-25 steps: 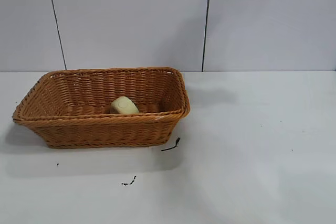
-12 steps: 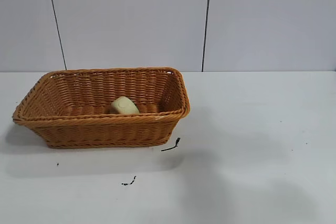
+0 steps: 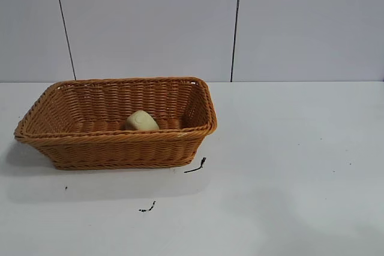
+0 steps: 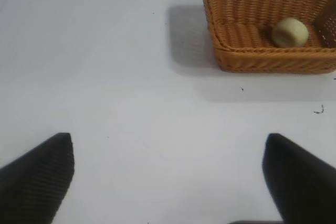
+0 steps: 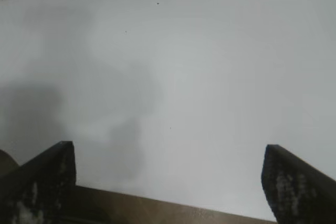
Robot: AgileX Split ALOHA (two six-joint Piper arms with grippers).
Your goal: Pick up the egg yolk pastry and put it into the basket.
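Exterior view first: the egg yolk pastry (image 3: pixel 141 121) sits inside the basket (image 3: pixel 114 143), on its woven floor close to the near long wall, whose braided rim cuts off the pastry's lower edge. Only its rounded pale top and a faint mark on it can be made out. Neither arm shows in this view; nothing touches the pastry or the basket.

From the left wrist view, the pastry (image 4: pixel 289 32) lies well ahead of the left tool (image 4: pixel 168 174) and off to one side, inside the basket (image 4: pixel 262 59), whose far end runs out of the picture. The left tool's two dark fingers (image 4: pixel 39 174) stand wide apart with nothing between them, over bare white worktop (image 4: pixel 131 103). Only their tips show; the rest is cut off at the picture's edge.

The right wrist view shows the right tool (image 5: pixel 168 179) likewise spread, holding nothing, its worn fingers (image 5: pixel 294 184) cut off at the edge, with a brown strip beyond the worktop's edge between their bases. Ahead of it lies only worktop (image 5: pixel 210 61) with soft grey shadows; neither basket nor pastry appears there.

On the worktop (image 3: pixel 288 172) in the exterior view, a short black thread (image 3: pixel 196 166) lies just beside the basket's near corner, and a smaller black scrap (image 3: pixel 147 208) lies farther out, with a few tiny dark specks around. Behind stands a pale panelled wall (image 3: pixel 150 22) with thin dark seams.
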